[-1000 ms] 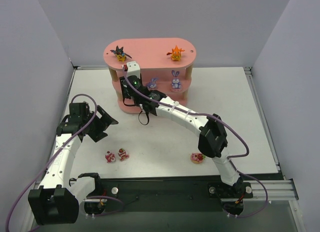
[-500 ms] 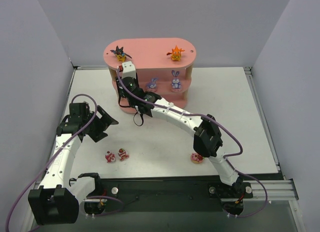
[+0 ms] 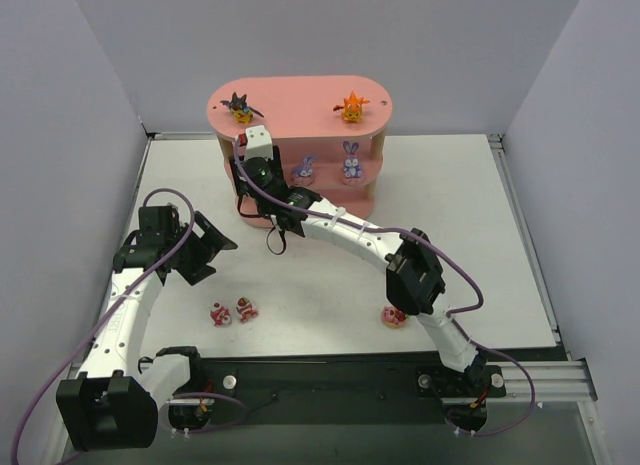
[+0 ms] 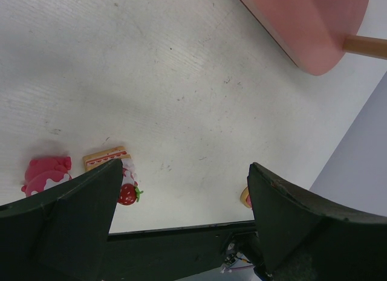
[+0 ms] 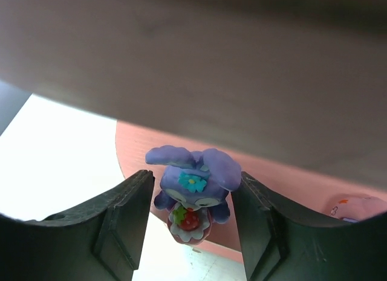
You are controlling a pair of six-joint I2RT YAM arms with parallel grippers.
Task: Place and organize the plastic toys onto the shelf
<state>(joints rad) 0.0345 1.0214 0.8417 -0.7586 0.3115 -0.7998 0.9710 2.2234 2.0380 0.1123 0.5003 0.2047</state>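
The pink shelf (image 3: 300, 97) stands at the back. The black bat toy (image 3: 240, 107) and the orange toy (image 3: 351, 106) sit on its top board. Two purple bunnies (image 3: 304, 168) (image 3: 351, 161) stand on the middle board. My right gripper (image 3: 253, 171) reaches into the left end of the middle tier. In the right wrist view it (image 5: 193, 175) is opening around a third purple bunny (image 5: 192, 193), just over the pink board (image 5: 290, 184). Three red-and-white toys (image 3: 220, 314) (image 3: 246, 309) (image 3: 395, 316) lie on the table. My left gripper (image 3: 205, 247) is open and empty, above two of them (image 4: 45, 175) (image 4: 124, 184).
Grey walls enclose the white table (image 3: 330, 275) on three sides. The right arm's forearm stretches across the table in front of the shelf. A black rail (image 3: 330, 380) runs along the near edge. The shelf's end and a wooden post (image 4: 366, 46) show in the left wrist view.
My right gripper has barely moved and is opening around the bunny. The left arm and the toys on the table have not moved.
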